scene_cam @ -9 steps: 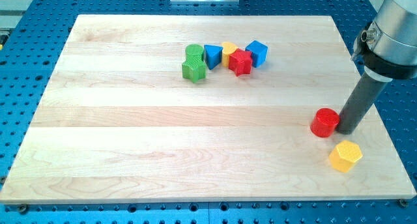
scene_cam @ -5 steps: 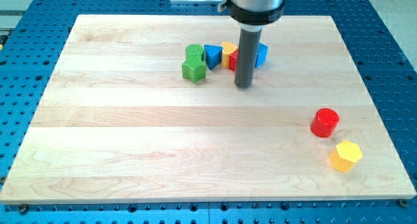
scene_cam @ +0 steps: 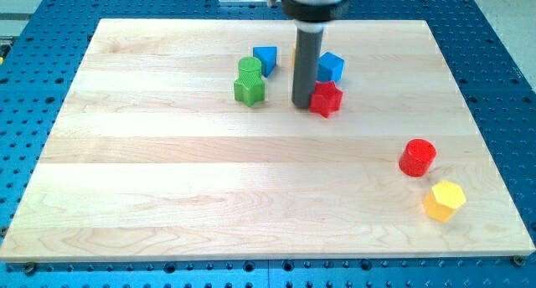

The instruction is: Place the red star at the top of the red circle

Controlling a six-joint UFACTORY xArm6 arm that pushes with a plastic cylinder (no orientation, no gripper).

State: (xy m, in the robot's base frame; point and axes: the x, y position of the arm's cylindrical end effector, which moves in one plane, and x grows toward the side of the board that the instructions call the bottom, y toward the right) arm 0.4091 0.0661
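Observation:
The red star lies right of centre in the upper part of the wooden board. My tip stands just to its left, touching or nearly touching it. The red circle sits near the board's right edge, well below and to the right of the star.
A blue cube lies just above the star. A blue triangle, a green round block and a green star lie left of the rod. A yellow hexagon sits below the red circle. The yellow block behind the rod is hidden.
My tip went from beside the red circle to the upper cluster. The red star has slid down and right, out of the cluster. The blue triangle shifted slightly up and left.

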